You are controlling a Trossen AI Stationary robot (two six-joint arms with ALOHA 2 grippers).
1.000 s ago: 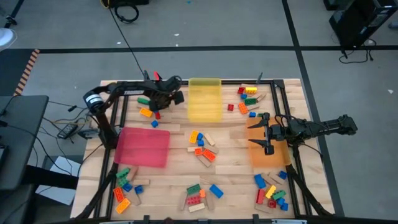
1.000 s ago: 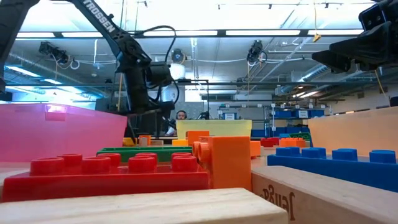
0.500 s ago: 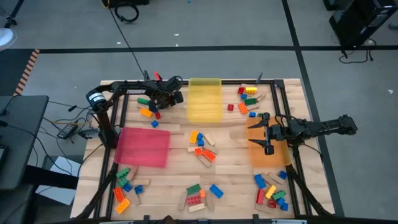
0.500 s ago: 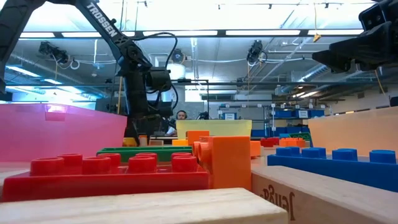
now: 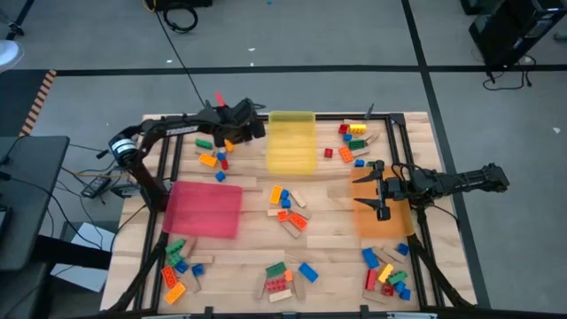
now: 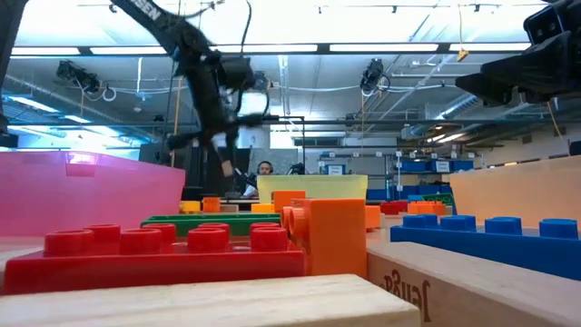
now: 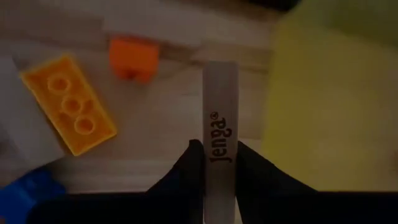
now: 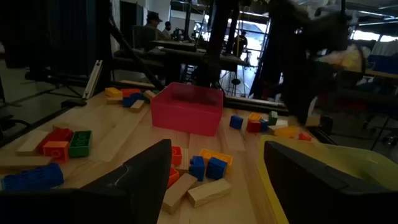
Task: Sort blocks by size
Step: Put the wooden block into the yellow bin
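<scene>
free: we see bare wood between the red tray (image 5: 202, 209) and centre block cluster (image 5: 288, 209) | blocked: yellow tray (image 5: 291, 142) flanked by brick piles (image 5: 353, 140)

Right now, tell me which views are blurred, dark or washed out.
Low view: the left arm is smeared by motion, ceiling lights blow out, and the nearest red brick fills the foreground. Left wrist view: dim, though the wooden block is readable. Right wrist view: the left arm is blurred, the fingers silhouetted.

Grey floor (image 5: 292, 53) with dark seams, bright ceiling strip lights (image 6: 390, 47)
</scene>
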